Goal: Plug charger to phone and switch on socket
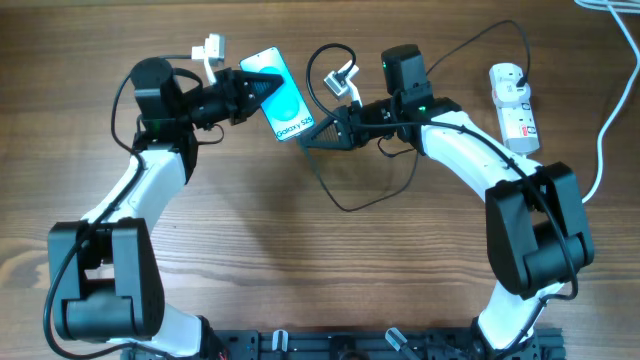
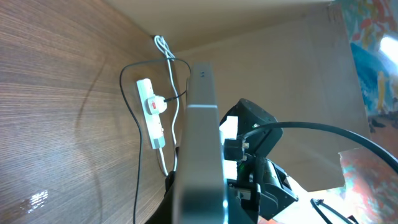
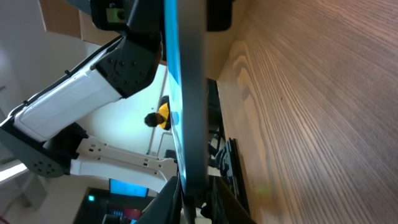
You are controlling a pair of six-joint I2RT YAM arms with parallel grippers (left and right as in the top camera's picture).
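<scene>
The phone (image 1: 283, 100) hangs tilted above the table, cyan screen up, between the two arms. My left gripper (image 1: 248, 92) is shut on its far-left end. In the left wrist view the phone (image 2: 202, 137) is edge-on between my fingers. My right gripper (image 1: 318, 131) sits at the phone's other end. In the right wrist view, the phone's edge (image 3: 186, 93) runs down between the fingers (image 3: 171, 200), with a dark plug tip at its bottom; whether they still press it is unclear. The charger cable (image 1: 350, 205) loops across the table toward the socket (image 1: 514, 108), also seen in the left wrist view (image 2: 152, 115).
A thick white cord (image 1: 612, 110) runs from the socket off the right side. A white adapter (image 1: 507, 75) is plugged into the socket's far end. A black rail (image 1: 380, 345) lines the table's front edge. The right arm (image 2: 261, 162) fills the space just right of the phone.
</scene>
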